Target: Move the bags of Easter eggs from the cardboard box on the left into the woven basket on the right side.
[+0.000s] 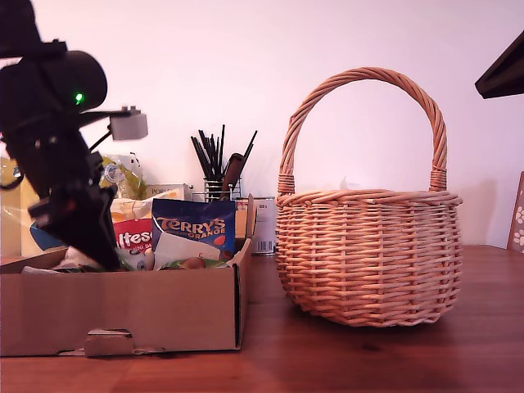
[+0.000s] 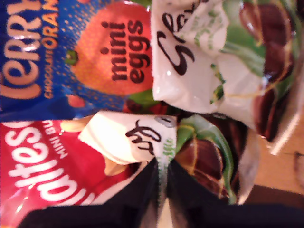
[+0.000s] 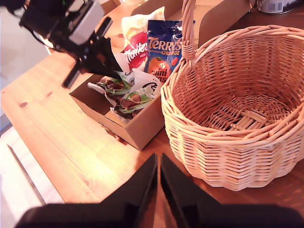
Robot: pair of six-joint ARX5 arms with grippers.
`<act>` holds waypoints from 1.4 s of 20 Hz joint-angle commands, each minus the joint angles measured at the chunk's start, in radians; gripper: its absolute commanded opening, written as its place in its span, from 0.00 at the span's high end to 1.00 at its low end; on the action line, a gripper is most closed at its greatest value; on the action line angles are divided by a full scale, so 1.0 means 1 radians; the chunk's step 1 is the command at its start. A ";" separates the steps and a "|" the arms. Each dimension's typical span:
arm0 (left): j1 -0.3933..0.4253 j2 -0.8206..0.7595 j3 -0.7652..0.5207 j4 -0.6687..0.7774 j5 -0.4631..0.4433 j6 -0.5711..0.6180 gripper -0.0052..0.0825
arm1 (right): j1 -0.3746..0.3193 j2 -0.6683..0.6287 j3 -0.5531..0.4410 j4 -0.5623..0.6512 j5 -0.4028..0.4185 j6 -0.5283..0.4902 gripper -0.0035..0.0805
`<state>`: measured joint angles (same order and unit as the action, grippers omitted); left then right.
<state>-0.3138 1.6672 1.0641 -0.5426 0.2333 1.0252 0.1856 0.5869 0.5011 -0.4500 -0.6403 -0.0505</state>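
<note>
**Brown cardboard tray still full, wicker basket bare**

Brown corrugated cardboard made up the shallow tray-box (image 1: 123,307) at the exterior view's left, standing on the reddish wooden table (image 1: 368,360) with a small tab notch cut into its long front wall. My first gripper (image 1: 86,237), black and hanging from a dark arm with a green light, reached down into the box. In the first wrist view its jaws (image 2: 162,190) stood almost together, their tips at the crimped edge of a white-and-green glossy sweet packet (image 2: 142,137); whether they actually pinched that edge I could not tell.

Beside it in the box lay a red-and-cream Maltesers packet (image 1: 133,237), and next toward the exterior view's right a dark blue Terry's Orange mini eggs packet (image 1: 194,229) propped upright against the box's end wall. A second white-and-green packet (image 2: 204,61) lay next to the first one in the first wrist view. Behind the box stood a wire holder of dark utensils (image 1: 219,168) and a small tin (image 1: 264,225).

Further to the exterior view's right, just beside the box but apart from it, sat the round tan wicker basket (image 1: 368,254) with its tall arched handle. The second wrist view showed its woven floor (image 3: 247,114) with no packet on it. My second gripper (image 3: 158,190) hovered above the table near the basket's wall, jaws closed to a thin slit and holding nothing.
</note>
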 commanded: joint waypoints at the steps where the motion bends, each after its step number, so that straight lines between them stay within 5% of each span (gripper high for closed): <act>1: -0.004 0.021 0.029 -0.039 0.000 0.005 0.97 | 0.004 0.000 -0.002 0.003 0.002 -0.003 0.97; 16: -0.028 0.019 0.326 -0.435 -0.034 -0.061 0.97 | 0.004 0.000 -0.002 0.003 0.004 -0.003 0.97; 22: -0.078 0.012 0.459 -0.484 0.037 -0.113 0.97 | 0.004 0.000 -0.002 0.003 0.004 -0.003 0.97; 28: -0.219 0.007 0.521 -0.456 0.180 -0.174 0.97 | 0.004 0.002 -0.002 0.003 0.005 -0.003 0.97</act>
<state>-0.5190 1.6669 1.5661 -1.0134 0.3931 0.8623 0.1856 0.5873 0.5011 -0.4500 -0.6373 -0.0505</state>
